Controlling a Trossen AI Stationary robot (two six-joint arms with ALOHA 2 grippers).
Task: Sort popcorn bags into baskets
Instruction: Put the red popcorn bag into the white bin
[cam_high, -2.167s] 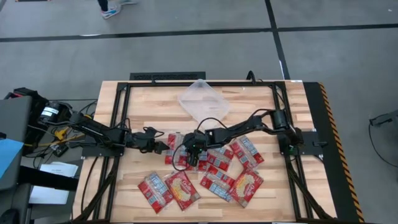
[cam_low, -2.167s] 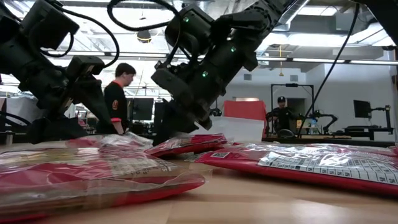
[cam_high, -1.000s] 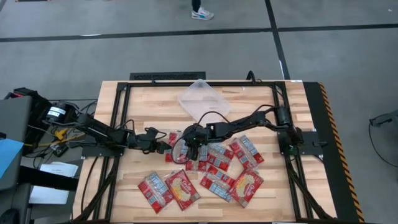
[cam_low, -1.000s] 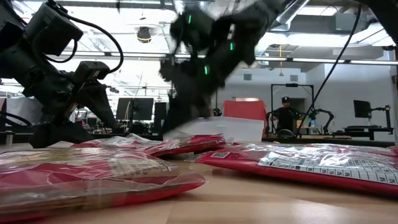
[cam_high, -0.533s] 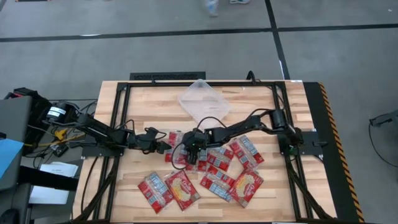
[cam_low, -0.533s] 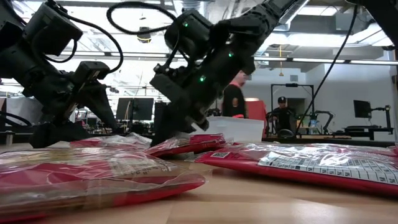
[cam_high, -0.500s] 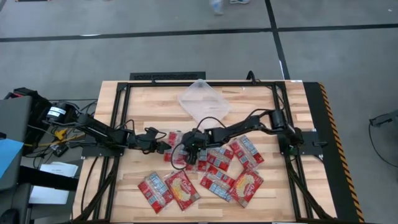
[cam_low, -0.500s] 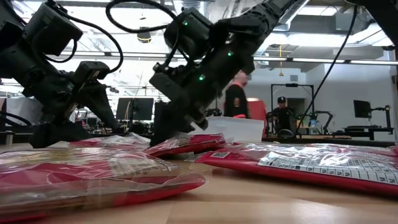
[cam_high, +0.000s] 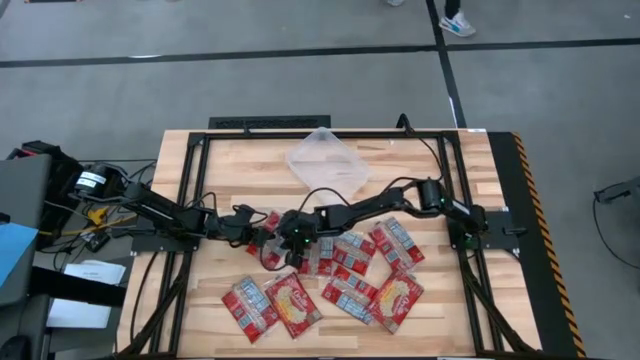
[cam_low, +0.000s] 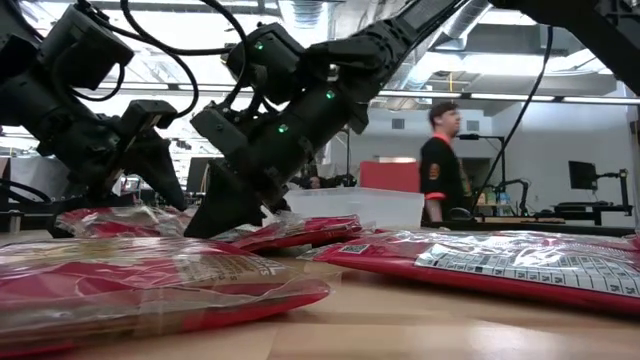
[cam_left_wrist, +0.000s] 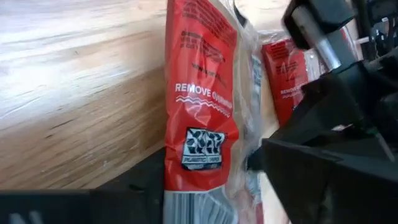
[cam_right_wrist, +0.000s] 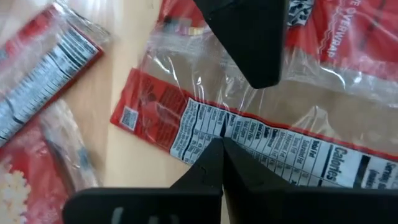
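Note:
Several red popcorn bags (cam_high: 350, 295) lie flat and overlapping on the near half of the wooden table. The clear basket (cam_high: 325, 162) stands at the far middle and shows nothing inside. My left gripper (cam_high: 257, 233) sits low at the left end of the pile. It is open, and one bag's end (cam_left_wrist: 202, 93) lies between its fingers. My right gripper (cam_high: 288, 240) reaches across the pile right beside it. It is shut and points down over a bag with a nutrition label (cam_right_wrist: 261, 149). In the low view, the right gripper (cam_low: 225, 215) has its tips down at table height. My left gripper has a finger on either side of the red bag's end (cam_left_wrist: 199, 149), which lies on the table; I cannot tell whether they touch it. My right gripper comes from above with its fingertips (cam_right_wrist: 214, 165) over the labelled bag's clear wrap; I cannot tell whether they touch.
A black frame rail (cam_high: 200, 180) runs around the table top. Bare wood lies between the pile and the basket (cam_low: 350, 205). A person (cam_low: 440, 160) stands in the room beyond the table.
My right gripper has moved toward the table's left edge, staying low over the pile, and now stands close to the left gripper. A red bag has slid left with it toward the left gripper. The person in the room has walked to the right.

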